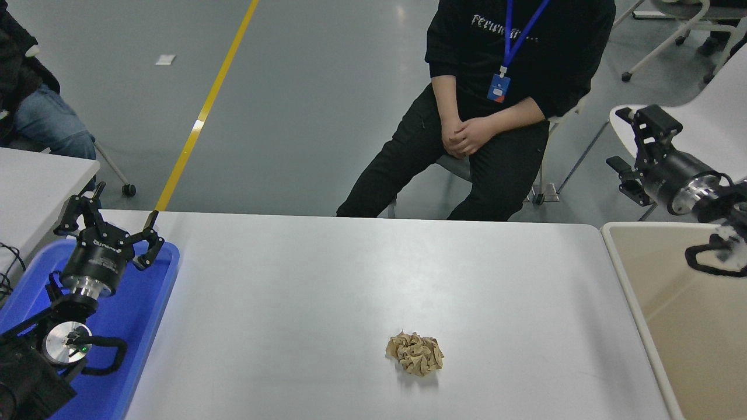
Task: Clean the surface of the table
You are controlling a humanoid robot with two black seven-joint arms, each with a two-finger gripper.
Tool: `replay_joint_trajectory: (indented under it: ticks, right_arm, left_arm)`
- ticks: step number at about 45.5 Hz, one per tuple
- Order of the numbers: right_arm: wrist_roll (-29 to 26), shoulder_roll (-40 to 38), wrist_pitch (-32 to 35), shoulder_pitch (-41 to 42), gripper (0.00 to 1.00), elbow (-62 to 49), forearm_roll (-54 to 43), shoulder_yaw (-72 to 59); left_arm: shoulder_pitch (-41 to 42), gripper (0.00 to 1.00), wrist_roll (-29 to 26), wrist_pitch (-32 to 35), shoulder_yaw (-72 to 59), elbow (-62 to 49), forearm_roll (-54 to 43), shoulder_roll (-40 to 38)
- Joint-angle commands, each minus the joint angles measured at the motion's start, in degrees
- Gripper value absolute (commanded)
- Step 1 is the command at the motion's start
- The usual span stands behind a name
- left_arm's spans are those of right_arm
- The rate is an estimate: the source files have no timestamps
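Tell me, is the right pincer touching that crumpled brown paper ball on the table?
Apart. The head view shows the right pincer raised off the table's far right corner, with wide bare table surface between it and the crumpled paper ball.

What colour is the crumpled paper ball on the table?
Light brown, tan; the crumpled paper ball shows best in the head view.

One bench [327, 280]. One crumpled brown paper wad [415, 353] lies on it. One blue tray [125, 326] at its left, one beige tray [659, 291] at its right. Two black hands: left hand [108, 224], right hand [633, 143]. One person [496, 105] sits opposite; part of another [35, 111] shows far left.
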Motion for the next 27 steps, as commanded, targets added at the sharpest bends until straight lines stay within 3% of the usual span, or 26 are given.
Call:
replay_joint_trajectory:
  ticks: [1,10,27]
  right_arm:
    - [0.0,-1.1,7.8,14.5,0.99,0.2,-8.4,-20.7]
    - [0.0,3.8,16.5,24.0,0.99,1.1,-15.1,-34.6]
    - [1.9,17.7,18.7,29.4,0.99,4.9,-31.5,-42.9]
  left_arm:
    - [0.0,1.00,0.0,0.0,0.0,0.0,0.0,-0.1]
    - [0.0,1.00,0.0,0.0,0.0,0.0,0.0,0.0]
    - [0.0,1.00,0.0,0.0,0.1,0.0,0.0,0.0]
